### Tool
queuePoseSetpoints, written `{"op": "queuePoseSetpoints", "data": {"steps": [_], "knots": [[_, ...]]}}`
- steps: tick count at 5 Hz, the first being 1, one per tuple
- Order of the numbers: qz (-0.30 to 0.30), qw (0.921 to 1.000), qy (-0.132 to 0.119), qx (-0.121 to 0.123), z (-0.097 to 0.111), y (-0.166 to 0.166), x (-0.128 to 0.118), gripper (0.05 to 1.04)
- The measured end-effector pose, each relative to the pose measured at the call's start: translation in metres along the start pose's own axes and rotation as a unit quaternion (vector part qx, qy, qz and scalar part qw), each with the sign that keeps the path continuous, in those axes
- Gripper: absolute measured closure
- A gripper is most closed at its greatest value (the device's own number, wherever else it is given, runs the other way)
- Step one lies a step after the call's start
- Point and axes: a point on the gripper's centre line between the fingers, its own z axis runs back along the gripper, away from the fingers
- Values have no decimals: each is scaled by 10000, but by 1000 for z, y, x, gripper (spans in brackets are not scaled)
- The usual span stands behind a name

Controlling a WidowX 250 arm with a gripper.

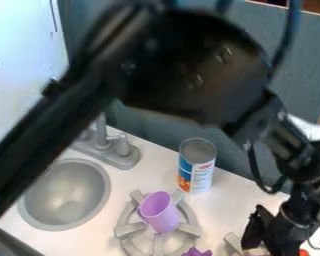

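At the lower right of the frame, my gripper (261, 241) looked matt black, while my arm (189, 65), across the top, had a smooth black plastic-like shell with small glossy glints. Right of centre, the can (197, 165) had a metal-looking top and a smooth printed label. Low in the middle, the purple cup (160, 212) looked like smooth plastic, and the grey burner (127, 230) around it looked matt. At the lower left, the sink (66, 192) had a smooth, softly shining, metallic-looking grey bowl. The white counter (228, 210) looked smooth.
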Motion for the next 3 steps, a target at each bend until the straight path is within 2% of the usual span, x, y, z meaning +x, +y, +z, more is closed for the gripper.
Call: {"op": "queuePoseSetpoints", "data": {"steps": [1, 2, 3], "knots": [[-36, 10000, 7, 51, -5, -7, 5, 115], [-1, 10000, -59, -53, -4, -11, 7, 373], [-71, 9999, -33, -150, -5, -14, 7, 518]]}}
